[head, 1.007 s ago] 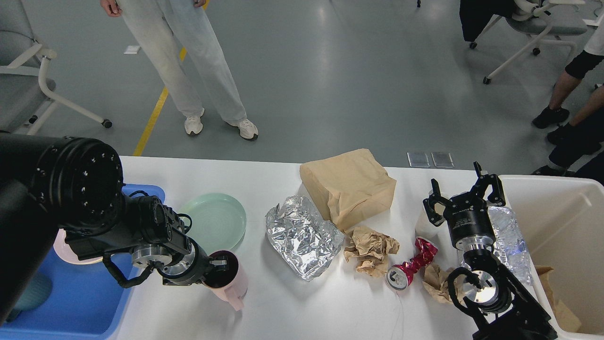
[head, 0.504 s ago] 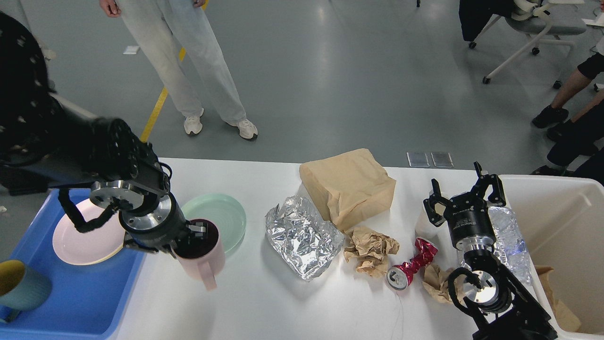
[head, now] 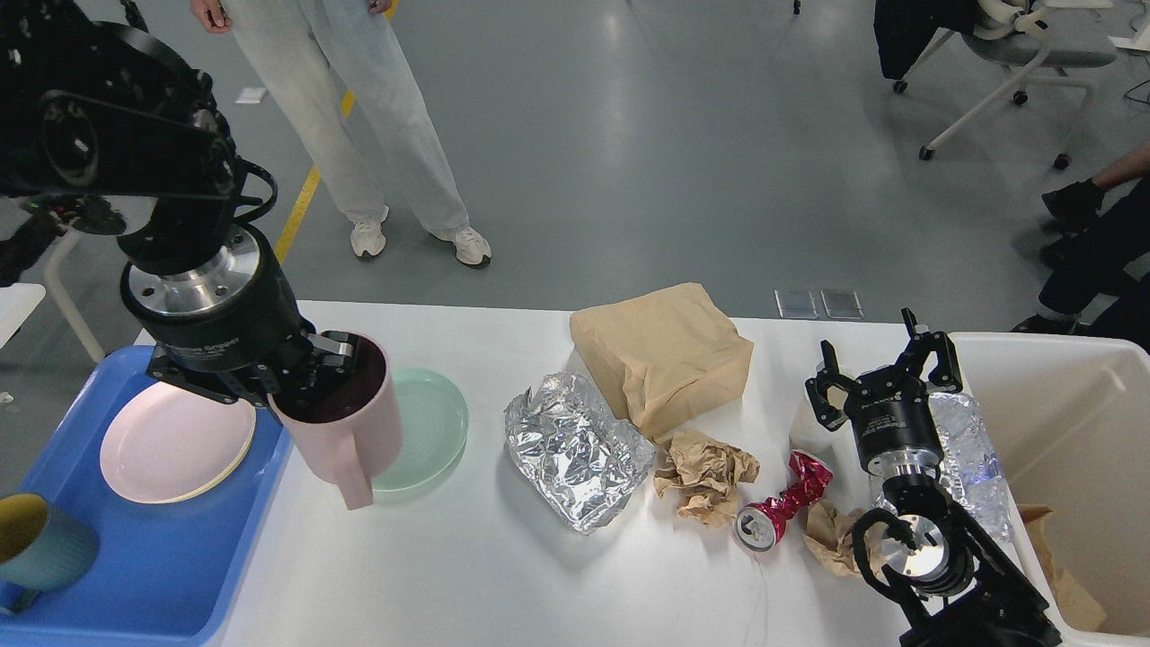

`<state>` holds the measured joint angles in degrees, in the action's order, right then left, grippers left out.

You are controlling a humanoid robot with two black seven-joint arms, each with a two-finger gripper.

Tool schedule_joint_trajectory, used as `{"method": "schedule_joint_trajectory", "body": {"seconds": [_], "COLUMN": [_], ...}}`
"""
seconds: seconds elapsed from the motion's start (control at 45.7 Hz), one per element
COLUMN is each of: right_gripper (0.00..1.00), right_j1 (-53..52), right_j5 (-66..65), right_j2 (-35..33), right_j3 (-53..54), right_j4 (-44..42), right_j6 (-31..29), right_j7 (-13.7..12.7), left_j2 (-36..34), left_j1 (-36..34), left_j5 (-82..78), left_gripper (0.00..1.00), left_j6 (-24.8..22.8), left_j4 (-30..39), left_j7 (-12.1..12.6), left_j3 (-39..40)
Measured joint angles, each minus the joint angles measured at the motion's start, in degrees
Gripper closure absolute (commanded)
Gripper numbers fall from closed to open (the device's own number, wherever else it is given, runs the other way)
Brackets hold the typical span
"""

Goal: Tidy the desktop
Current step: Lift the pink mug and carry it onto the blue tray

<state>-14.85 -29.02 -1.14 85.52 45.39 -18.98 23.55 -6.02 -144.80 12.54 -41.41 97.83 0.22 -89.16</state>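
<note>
Grey floor surrounds the large white counter (head: pixel 503 575). My left gripper (head: pixel 325 358) pinches the rim of a pale pink plastic mug (head: pixel 346 422), lifted near the counter's left edge; my right gripper (head: pixel 885 368) hovers, fingers spread, by its right edge.

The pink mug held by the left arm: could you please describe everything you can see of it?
The pink mug looks like smooth matte plastic or ceramic, pale pink outside with a dark inside. Its handle points toward the camera, low on the near side. It is lifted and tilted, held at the rim by the left end effector, one finger inside the mouth. It hangs over the desktop, partly covering the green plate, beside the blue tray.
</note>
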Motion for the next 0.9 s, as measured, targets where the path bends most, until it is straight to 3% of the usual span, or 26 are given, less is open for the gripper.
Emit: {"method": "schedule_joint_trajectory", "body": {"seconds": [0.109,0.219,0.482,0.679,0.898], "right_gripper": [0.00,0.00,0.00,0.00,0.00], "right_j1": [0.00,0.00,0.00,0.00,0.00], "right_j5": [0.00,0.01,0.01,0.01,0.01], "right_j2": [0.00,0.00,0.00,0.00,0.00], "right_j3": [0.00,0.00,0.00,0.00,0.00], "right_j4": [0.00,0.04,0.06,0.06,0.06], "right_j6": [0.00,0.00,0.00,0.00,0.00], "right_j7": [0.00,0.00,0.00,0.00,0.00], "left_j2": [-9.99,-18.75,-33.47,-36.16,-36.37], "left_j1": [7.48,16.11,36.48,52.94,62.99], "left_j5": [-9.35,-18.42,-29.18,-34.30,-36.70], "left_gripper": [1.00,1.00,1.00,1.00,1.00], "left_j6": [5.55,8.91,9.20,8.82,9.17], "left_j4": [-2.40,-6.77,-21.62,-32.33,-38.97], "left_j7": [-3.29,-4.90,-4.40,-4.10,-4.63], "left_j3": [-1.23,-1.15,5.63,16.14,22.85]}}
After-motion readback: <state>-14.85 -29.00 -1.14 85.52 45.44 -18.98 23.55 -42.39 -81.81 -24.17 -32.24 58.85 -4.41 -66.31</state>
